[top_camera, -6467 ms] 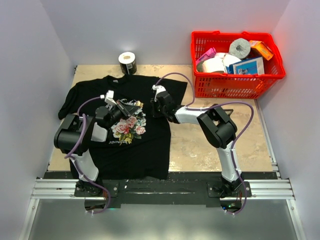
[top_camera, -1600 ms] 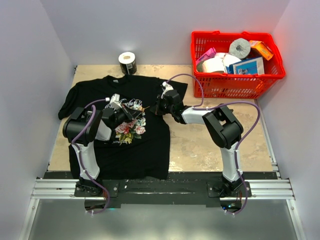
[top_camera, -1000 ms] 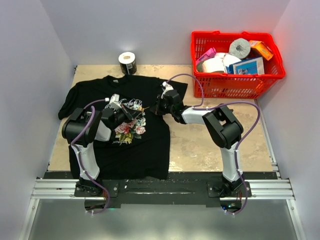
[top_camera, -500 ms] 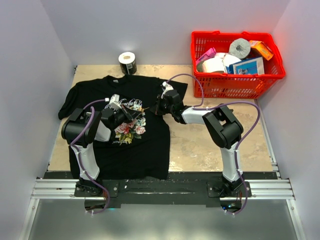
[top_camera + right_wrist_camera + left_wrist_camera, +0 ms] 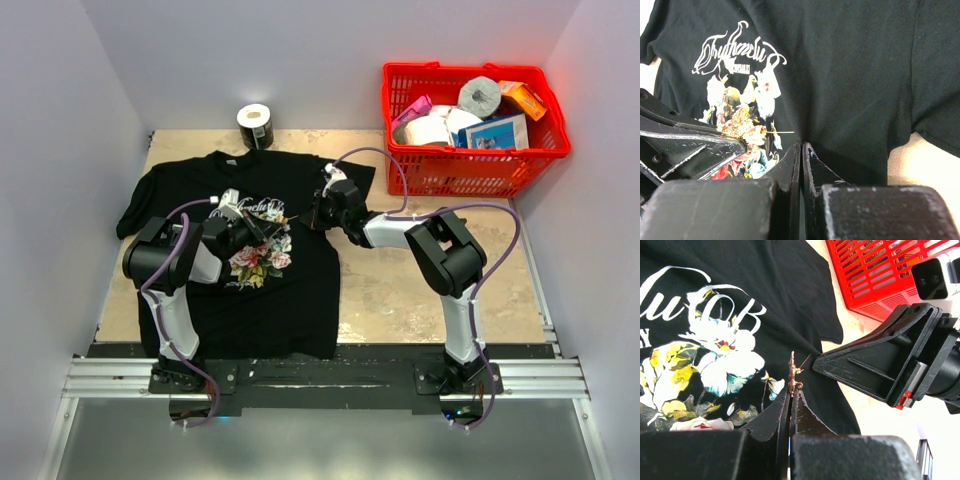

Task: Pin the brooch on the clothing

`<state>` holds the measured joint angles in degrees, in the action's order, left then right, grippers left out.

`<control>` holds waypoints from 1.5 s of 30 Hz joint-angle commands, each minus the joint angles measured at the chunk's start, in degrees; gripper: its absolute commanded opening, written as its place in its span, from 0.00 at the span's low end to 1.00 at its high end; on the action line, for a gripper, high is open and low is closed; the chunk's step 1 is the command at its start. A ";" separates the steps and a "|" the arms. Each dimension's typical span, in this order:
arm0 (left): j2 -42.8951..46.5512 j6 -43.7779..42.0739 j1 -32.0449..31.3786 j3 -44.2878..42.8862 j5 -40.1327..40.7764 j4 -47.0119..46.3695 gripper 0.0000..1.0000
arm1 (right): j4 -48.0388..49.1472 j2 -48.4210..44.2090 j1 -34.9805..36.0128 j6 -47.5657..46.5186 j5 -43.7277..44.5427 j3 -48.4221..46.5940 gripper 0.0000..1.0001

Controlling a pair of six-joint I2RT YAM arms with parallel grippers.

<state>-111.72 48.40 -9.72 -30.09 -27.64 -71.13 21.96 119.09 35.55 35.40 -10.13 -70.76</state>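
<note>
The clothing is a black T-shirt lying flat on the table, with a rose print and white script on its chest. My left gripper is shut on the brooch, a tiny glinting pin held edge-on at its fingertips. The brooch's thin needle points toward my right gripper. In the right wrist view the brooch shows over the print, needle aimed at the right jaws. My right gripper is shut, its tips pinching a raised fold of the clothing. Seen from above, the two grippers almost meet.
A red basket full of packets and rolls stands at the back right, just beyond the shirt's right sleeve. A black and white tape roll sits behind the collar. Grey walls close in the table on three sides.
Nothing has visibly moved in the last second. Compared with several seconds ago, my left gripper has come down with the brooch, closer to the shirt.
</note>
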 commanded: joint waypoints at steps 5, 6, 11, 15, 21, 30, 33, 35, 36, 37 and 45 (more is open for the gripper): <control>1.07 -1.38 0.40 -1.11 0.92 -2.52 0.00 | 2.83 -0.44 -0.31 0.55 -1.03 -0.78 0.00; 1.15 -1.38 0.40 -1.20 0.83 -2.43 0.00 | 2.66 -0.35 -0.31 0.46 -0.86 -0.78 0.00; 0.98 -1.38 0.05 -1.38 1.01 -2.43 0.00 | 2.48 -0.26 -0.13 0.37 -0.77 -0.69 0.00; 0.80 -1.29 -0.65 -1.82 1.18 -2.26 0.00 | 2.13 0.00 0.05 0.11 -0.68 -1.22 0.00; 0.80 -1.20 -1.45 -2.34 1.36 -2.17 0.00 | 1.25 0.27 0.57 -0.33 -0.07 -1.75 0.00; -0.16 -1.03 -2.15 -2.61 1.54 -2.34 0.00 | 1.07 0.01 1.28 -0.42 -0.15 -2.27 0.00; -0.69 -1.03 -2.33 -2.96 1.53 -2.26 0.00 | 0.90 0.35 1.80 -0.42 -0.15 -2.80 0.00; -0.95 -1.12 -2.33 -3.05 1.53 -2.17 0.00 | 0.63 0.44 1.89 -0.50 -0.15 -3.07 0.00; -1.13 -1.12 -2.33 -3.05 1.53 -1.99 0.00 | 0.63 0.44 2.15 -0.50 -0.15 -3.24 0.00; -1.13 -1.20 -2.33 -2.96 1.53 -1.99 0.00 | 0.63 0.36 2.24 -0.50 -0.15 -3.16 0.00; -2.44 -1.82 -2.33 -3.14 1.36 -1.46 0.00 | 0.28 0.09 2.42 -0.68 -0.33 -3.50 0.00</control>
<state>-112.73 48.38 -11.66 -31.70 -26.63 -71.00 20.78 119.63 36.75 34.96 -9.50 -71.57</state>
